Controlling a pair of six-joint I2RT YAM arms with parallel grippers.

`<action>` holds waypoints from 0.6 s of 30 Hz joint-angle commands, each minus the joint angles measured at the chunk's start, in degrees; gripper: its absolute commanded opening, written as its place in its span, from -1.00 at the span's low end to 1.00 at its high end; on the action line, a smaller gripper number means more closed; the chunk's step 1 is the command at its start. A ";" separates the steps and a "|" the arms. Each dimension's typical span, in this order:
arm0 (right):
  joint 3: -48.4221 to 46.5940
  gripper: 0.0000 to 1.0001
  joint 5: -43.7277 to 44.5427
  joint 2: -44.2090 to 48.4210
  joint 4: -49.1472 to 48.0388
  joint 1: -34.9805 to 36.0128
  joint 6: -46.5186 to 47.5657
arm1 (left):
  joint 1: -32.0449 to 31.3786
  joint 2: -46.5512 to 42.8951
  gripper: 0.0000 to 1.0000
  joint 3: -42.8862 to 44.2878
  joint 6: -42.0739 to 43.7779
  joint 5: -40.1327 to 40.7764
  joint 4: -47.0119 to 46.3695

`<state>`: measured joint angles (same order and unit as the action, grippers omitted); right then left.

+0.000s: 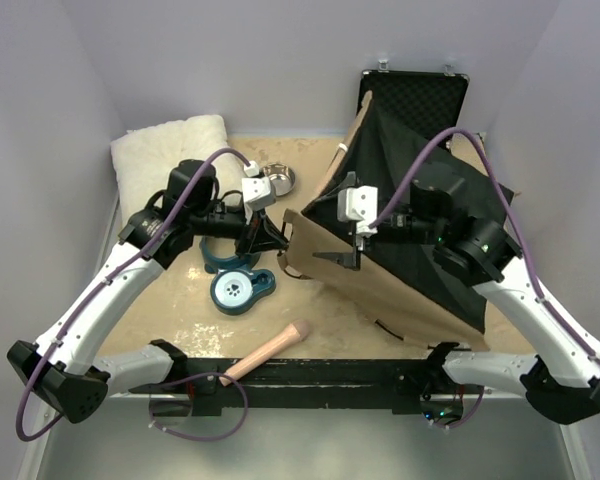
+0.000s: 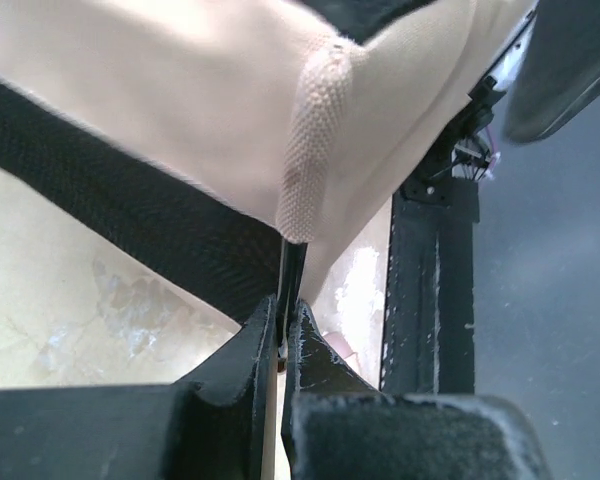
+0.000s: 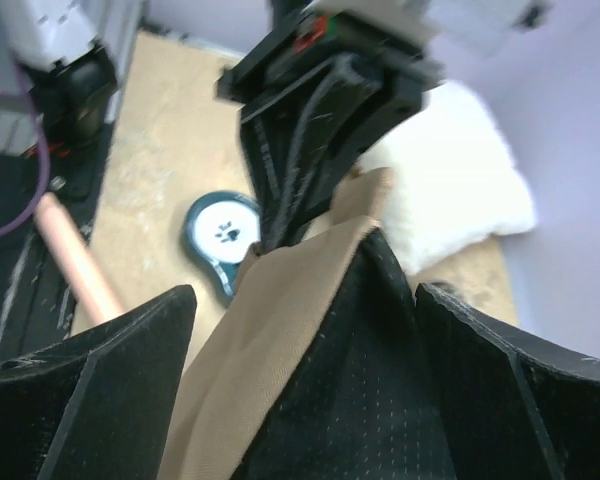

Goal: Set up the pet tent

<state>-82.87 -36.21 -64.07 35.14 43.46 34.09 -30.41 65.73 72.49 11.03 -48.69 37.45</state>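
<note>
The left gripper (image 2: 283,335) has its fingers pressed together on a thin dark strip just under the woven tab (image 2: 305,150) at a corner of the pet tent (image 1: 410,240). Whether that strip is a pole or only trim cannot be told. The right gripper (image 3: 300,395) stands with its fingers wide apart, with the tan flap and black mesh lying between them untouched. In the top view the tent lies slumped, not yet a pyramid, from the middle out to 3 o'clock, its peak toward the black case (image 1: 416,92) at 1 o'clock. The left pinch is narrow, so a hard pull toward 9 o'clock could slip the corner free and let the fabric sag. If the right fingers close, they might catch loose mesh rather than a firm edge. A blue paw-print disc (image 1: 236,289) lies at 6 o'clock of the left gripper, where a dragged hem might snag it. The poles cannot be traced, and the tent's far side is hidden by its own fabric.
</note>
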 commanded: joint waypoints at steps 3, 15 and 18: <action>-0.18 0.91 4.92 -0.08 -9.12 0.13 -5.09 | 0.27 0.97 -1.00 -0.60 -7.07 -2.29 -0.27; -3.00 0.88 6.76 -4.30 -11.32 2.41 -2.01 | 0.09 1.85 -1.00 -0.24 -7.60 -2.73 -0.98; -3.18 0.88 6.41 -4.57 -12.10 2.77 -0.69 | 0.18 1.85 -1.00 -0.50 -7.60 -3.08 -0.89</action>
<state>-83.05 -30.44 -68.97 26.92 45.30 31.40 -30.39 66.74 72.38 4.97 -51.35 35.38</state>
